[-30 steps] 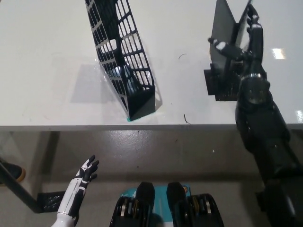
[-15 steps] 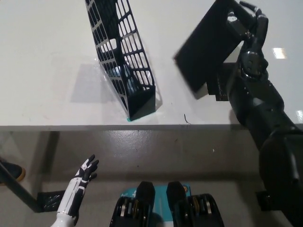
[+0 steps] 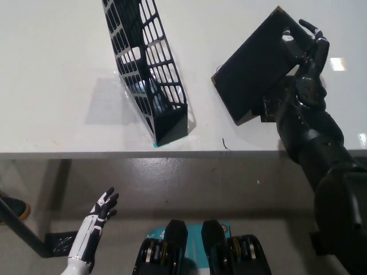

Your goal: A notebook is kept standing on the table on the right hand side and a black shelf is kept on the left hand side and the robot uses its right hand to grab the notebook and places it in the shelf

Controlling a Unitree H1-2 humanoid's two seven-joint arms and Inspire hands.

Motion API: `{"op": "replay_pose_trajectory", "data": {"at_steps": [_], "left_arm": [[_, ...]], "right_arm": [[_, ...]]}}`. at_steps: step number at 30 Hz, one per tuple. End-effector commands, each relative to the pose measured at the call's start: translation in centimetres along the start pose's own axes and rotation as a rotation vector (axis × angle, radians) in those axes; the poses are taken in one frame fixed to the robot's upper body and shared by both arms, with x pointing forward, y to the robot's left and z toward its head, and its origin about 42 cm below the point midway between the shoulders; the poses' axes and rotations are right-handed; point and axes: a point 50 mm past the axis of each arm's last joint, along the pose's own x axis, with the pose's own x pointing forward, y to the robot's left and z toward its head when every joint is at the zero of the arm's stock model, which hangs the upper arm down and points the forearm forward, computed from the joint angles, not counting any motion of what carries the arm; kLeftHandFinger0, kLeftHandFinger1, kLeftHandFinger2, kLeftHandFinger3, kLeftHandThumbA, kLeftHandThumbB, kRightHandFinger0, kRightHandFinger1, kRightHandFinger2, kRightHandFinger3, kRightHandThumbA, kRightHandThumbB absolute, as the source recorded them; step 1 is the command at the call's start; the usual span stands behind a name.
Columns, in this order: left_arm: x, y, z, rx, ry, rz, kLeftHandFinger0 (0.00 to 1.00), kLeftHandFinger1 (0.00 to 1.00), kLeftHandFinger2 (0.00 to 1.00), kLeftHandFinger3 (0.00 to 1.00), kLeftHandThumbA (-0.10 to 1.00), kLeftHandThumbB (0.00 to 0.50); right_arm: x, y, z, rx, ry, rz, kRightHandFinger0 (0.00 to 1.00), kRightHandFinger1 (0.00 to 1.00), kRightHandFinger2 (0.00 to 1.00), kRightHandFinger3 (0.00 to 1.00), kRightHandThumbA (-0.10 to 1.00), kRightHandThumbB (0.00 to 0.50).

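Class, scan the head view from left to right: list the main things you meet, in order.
Left robot hand → shelf → notebook → right robot hand

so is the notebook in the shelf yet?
No: the right hand holds the notebook tilted, to the right of the black shelf and apart from it.
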Motion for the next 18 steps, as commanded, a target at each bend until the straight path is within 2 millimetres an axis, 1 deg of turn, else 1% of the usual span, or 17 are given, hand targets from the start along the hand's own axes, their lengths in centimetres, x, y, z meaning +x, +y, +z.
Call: {"op": "replay_pose_trajectory", "data": {"at_steps": [1, 2, 3, 5, 6, 7, 8, 9, 10, 11, 12, 14, 15, 16, 17, 18], "left_arm": [[0.0, 0.4, 0.7, 0.008, -0.053, -0.006, 1.00, 1.00, 1.00, 1.00, 1.00, 0.096], [0.0, 0.4, 0.7, 0.012, -0.050, -0.005, 1.00, 1.00, 1.00, 1.00, 1.00, 0.102], [0.0, 0.5, 0.7, 0.015, -0.049, -0.002, 1.00, 1.00, 1.00, 1.00, 1.00, 0.098], [0.0, 0.4, 0.7, 0.009, -0.054, -0.005, 1.00, 1.00, 1.00, 1.00, 1.00, 0.091], [0.0, 0.4, 0.6, 0.008, -0.057, -0.007, 1.00, 1.00, 1.00, 1.00, 1.00, 0.084], [0.0, 0.4, 0.6, 0.007, -0.056, -0.007, 1.00, 1.00, 1.00, 1.00, 1.00, 0.083], [0.0, 0.4, 0.6, 0.007, -0.053, -0.007, 1.00, 1.00, 1.00, 1.00, 1.00, 0.082], [0.0, 0.3, 0.7, 0.010, -0.049, -0.008, 1.00, 1.00, 1.00, 1.00, 1.00, 0.089], [0.0, 0.4, 0.6, 0.012, -0.049, -0.009, 1.00, 1.00, 1.00, 1.00, 1.00, 0.090], [0.0, 0.4, 0.6, 0.014, -0.045, -0.006, 1.00, 1.00, 1.00, 1.00, 1.00, 0.096], [0.0, 0.4, 0.6, 0.018, -0.048, -0.007, 1.00, 1.00, 1.00, 1.00, 1.00, 0.097], [0.1, 0.4, 0.6, 0.027, -0.048, -0.008, 1.00, 1.00, 1.00, 1.00, 1.00, 0.102], [0.1, 0.3, 0.6, 0.026, -0.045, -0.012, 1.00, 1.00, 1.00, 1.00, 1.00, 0.109], [0.1, 0.4, 0.6, 0.024, -0.042, -0.017, 1.00, 1.00, 1.00, 1.00, 1.00, 0.112], [0.0, 0.4, 0.6, 0.023, -0.041, -0.016, 1.00, 1.00, 1.00, 1.00, 1.00, 0.111], [0.0, 0.4, 0.7, 0.026, -0.042, -0.018, 1.00, 1.00, 1.00, 1.00, 1.00, 0.110]], "right_arm": [[0.7, 2.7, 7.1, 0.088, -0.280, 0.031, 0.00, 0.15, 0.60, 0.64, -0.10, 0.107], [0.7, 2.8, 7.6, 0.092, -0.301, 0.035, 0.00, 0.14, 0.59, 0.64, -0.10, 0.091], [0.5, 3.4, 9.3, 0.089, -0.373, 0.046, 0.00, 0.14, 0.57, 0.63, -0.10, 0.090], [0.1, 4.1, 12.1, 0.135, -0.468, 0.069, 0.00, 0.13, 0.57, 0.65, -0.10, 0.084], [-0.5, 4.6, 14.1, 0.151, -0.546, 0.086, 0.00, 0.07, 0.49, 0.68, -0.10, 0.091], [-1.0, 4.9, 15.3, 0.137, -0.595, 0.085, 0.00, 0.03, 0.44, 0.67, -0.10, 0.108], [-1.5, 5.1, 16.3, 0.113, -0.632, 0.076, 0.00, 0.01, 0.41, 0.66, -0.10, 0.111], [-2.7, 5.6, 18.5, 0.100, -0.706, 0.091, 0.00, 0.00, 0.38, 0.68, -0.10, 0.089], [-3.3, 5.8, 19.3, 0.107, -0.721, 0.095, 0.00, 0.00, 0.38, 0.67, -0.10, 0.089], [-4.7, 6.2, 21.0, 0.117, -0.797, 0.125, 0.00, 0.00, 0.41, 0.66, -0.10, 0.074], [-5.7, 6.4, 22.1, 0.116, -0.841, 0.132, 0.00, 0.02, 0.47, 0.68, -0.10, 0.077], [-8.1, 6.8, 24.2, 0.146, -0.926, 0.176, 0.00, 0.08, 0.58, 0.76, -0.10, 0.060], [-9.0, 6.9, 24.9, 0.118, -0.973, 0.168, 0.00, 0.12, 0.62, 0.79, -0.10, 0.077], [-9.8, 7.0, 25.5, 0.078, -1.024, 0.149, 0.00, 0.14, 0.65, 0.78, -0.10, 0.076], [-10.4, 7.1, 25.9, 0.075, -1.046, 0.156, 0.00, 0.17, 0.67, 0.79, -0.10, 0.088], [-11.9, 7.2, 26.8, 0.062, -1.094, 0.158, 0.00, 0.18, 0.66, 0.78, -0.10, 0.087]]}}
